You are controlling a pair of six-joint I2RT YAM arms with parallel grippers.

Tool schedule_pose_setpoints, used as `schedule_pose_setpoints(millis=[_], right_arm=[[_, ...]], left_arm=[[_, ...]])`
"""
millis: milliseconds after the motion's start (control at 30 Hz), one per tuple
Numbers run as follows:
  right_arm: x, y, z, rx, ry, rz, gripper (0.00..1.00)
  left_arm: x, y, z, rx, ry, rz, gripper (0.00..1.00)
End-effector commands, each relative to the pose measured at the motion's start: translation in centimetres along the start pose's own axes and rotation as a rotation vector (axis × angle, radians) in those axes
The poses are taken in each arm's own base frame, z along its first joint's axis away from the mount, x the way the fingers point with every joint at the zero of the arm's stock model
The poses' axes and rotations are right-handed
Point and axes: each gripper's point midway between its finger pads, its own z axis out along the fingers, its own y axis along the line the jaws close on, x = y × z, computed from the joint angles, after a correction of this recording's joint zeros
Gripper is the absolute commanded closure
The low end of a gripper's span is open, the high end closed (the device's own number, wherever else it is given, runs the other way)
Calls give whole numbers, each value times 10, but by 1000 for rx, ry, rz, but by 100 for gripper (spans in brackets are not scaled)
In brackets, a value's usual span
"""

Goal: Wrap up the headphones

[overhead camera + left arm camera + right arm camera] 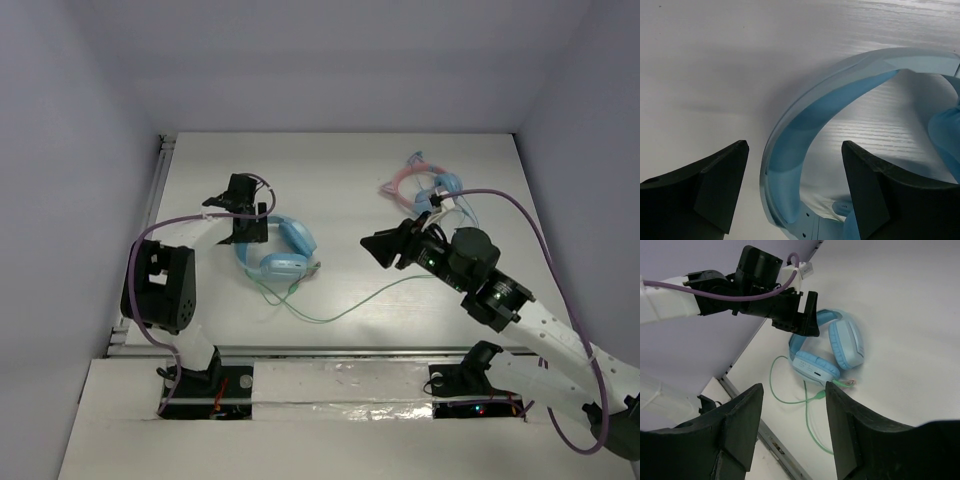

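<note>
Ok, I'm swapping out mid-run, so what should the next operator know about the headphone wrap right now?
Left gripper: open, jaws straddling the headband, not clamped.
Right gripper: open, empty, hovering right of centre.
Headphones lie on the left half of the table; their green cable trails loose toward the right.
Done: nothing wrapped.
To do: grip headphones, gather and wind the cable.

The two arms I run remotely: the left arm (160, 285) and right arm (545, 330) pair white tube links with boxy black motor housings, each trailing a purple cable (535, 225). The left gripper (794, 145) and right gripper (794, 386) carry blunt matte-black wedge fingers (740, 430). Green lights (497, 296) dot my right arm's joints; a white plug (802, 271) sits at the left wrist.
</note>
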Motion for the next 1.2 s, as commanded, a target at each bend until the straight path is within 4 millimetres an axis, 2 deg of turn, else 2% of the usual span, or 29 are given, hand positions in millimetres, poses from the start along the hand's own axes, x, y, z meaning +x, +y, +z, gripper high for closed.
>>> schedule_pose_setpoints(millis=[0, 133, 167, 267, 367, 533, 600, 667, 867, 933, 1000, 1033, 1067, 1133, 1167], right_arm=[[-6, 9, 3, -39, -25, -5, 42], [-4, 6, 5, -28, -23, -4, 42], [-4, 5, 6, -27, -22, -4, 42], [0, 4, 9, -28, -11, -2, 43], [3, 4, 11, -31, 1, -2, 43], [3, 5, 12, -36, 2, -3, 45], [4, 5, 13, -38, 1, -2, 51], [6, 6, 14, -47, 7, -1, 52], [8, 2, 16, -32, 7, 5, 57], [9, 2, 16, -39, 8, 4, 59], [11, 3, 17, -45, 13, 4, 59], [11, 3, 17, -45, 16, 5, 60], [13, 2, 18, -43, 21, 3, 60], [13, 2, 18, -46, 23, 3, 63], [15, 1, 18, -41, 27, 4, 68]], left_arm=[[-10, 1, -4, -4, -27, -6, 27], [6, 5, -11, -9, -21, -55, 29], [20, 9, -9, -16, 0, -58, 30], [31, 9, -13, -6, 3, -78, 31], [27, 7, -13, 2, -8, -87, 32], [19, 3, 2, -9, 12, -72, 37], [13, 1, 5, -7, 6, -70, 37], [8, 2, 8, -21, 4, -71, 38], [11, -3, 18, -10, 26, -64, 41], [10, 2, 21, -22, 27, -65, 51], [9, 0, 21, -13, 27, -65, 69], [7, -1, 18, -4, 18, -62, 95], [4, -1, 15, 1, 7, -62, 100], [-10, -5, 0, 36, -50, -68, 100], [-16, -6, -7, 48, -75, -75, 100]])
